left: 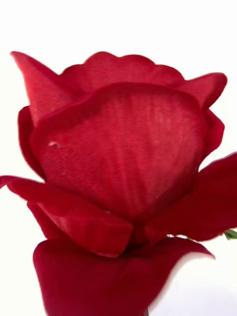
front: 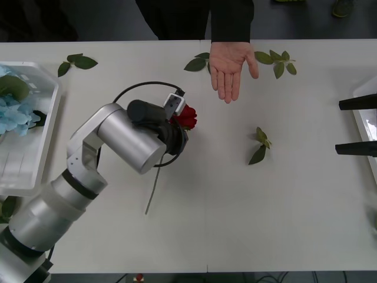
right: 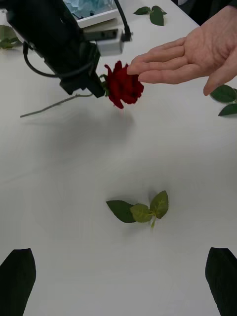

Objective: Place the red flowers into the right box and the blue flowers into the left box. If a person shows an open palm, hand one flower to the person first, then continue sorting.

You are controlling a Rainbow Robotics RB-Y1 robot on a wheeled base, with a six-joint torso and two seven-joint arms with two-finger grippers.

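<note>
The left gripper, clamped on the rose just under its bloom at table centre, offers it near the open palm; a hasty release could drop it short.

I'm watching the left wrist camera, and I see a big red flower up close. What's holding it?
Observer: The left pincer grips the red rose just under its bloom. The stem trails down to the table.
Operator: Is anyone nearby?
Observer: Yes. A person's hand reaches in from the far side, palm open, just beyond the rose.
Operator: And the other arm?
Observer: The right pincer waits open near the table's right edge.
</note>
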